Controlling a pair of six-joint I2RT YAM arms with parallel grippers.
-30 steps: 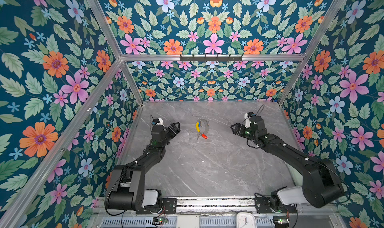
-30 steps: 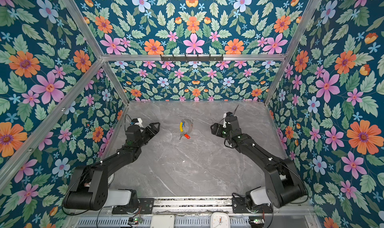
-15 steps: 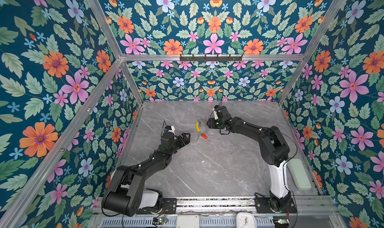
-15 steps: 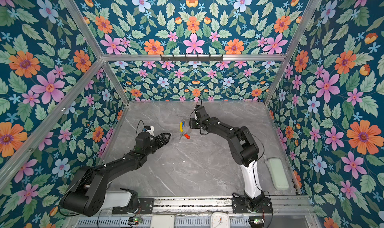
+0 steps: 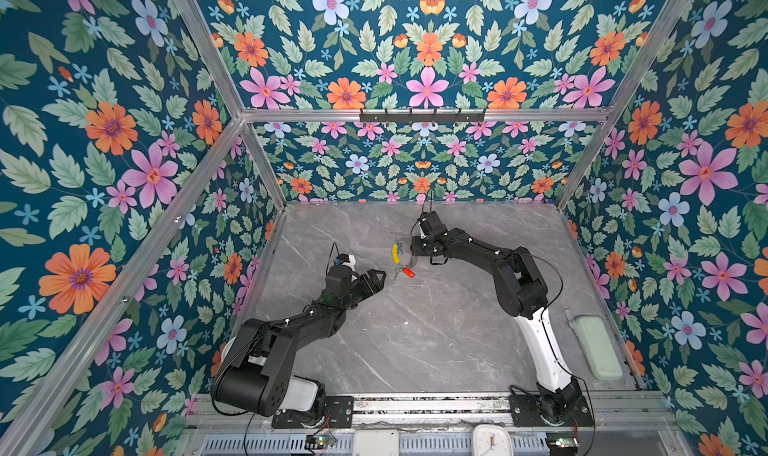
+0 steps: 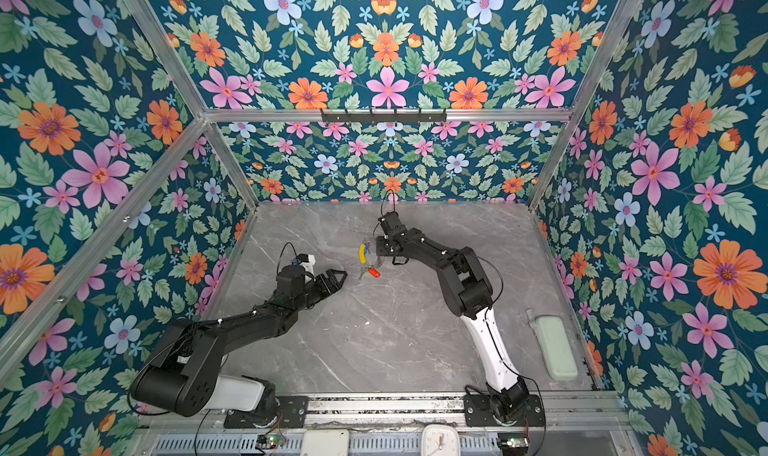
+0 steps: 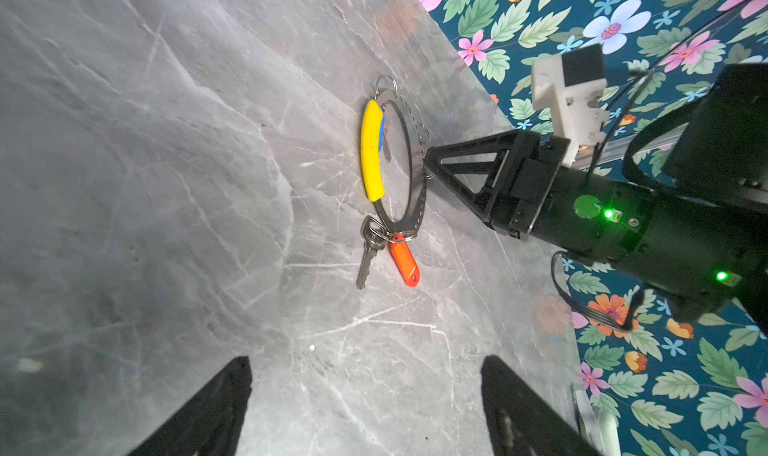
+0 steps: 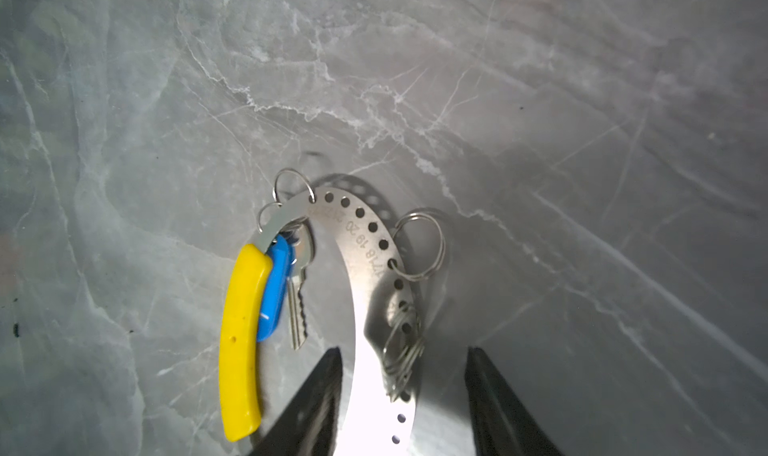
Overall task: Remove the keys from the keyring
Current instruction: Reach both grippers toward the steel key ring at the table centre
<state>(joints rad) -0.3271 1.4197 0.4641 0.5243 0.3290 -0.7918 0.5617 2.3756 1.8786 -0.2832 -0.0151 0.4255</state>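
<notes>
Left pincer [image 7: 365, 360] released; right pincer [image 8: 403, 350] straddles keyring [image 8: 365, 246] — grip unclear; blue tag [image 8: 274, 292] half-hidden behind yellow sleeve [image 8: 241, 341].

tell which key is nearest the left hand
The red-tagged key, at the keyring's end facing the left hand; the blue-tagged key sits at the far end.

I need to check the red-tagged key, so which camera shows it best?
Left wrist view: the red-tagged key lies whole and close, attached to the keyring. In both top views it is a tiny red speck; the right wrist view misses it.
</notes>
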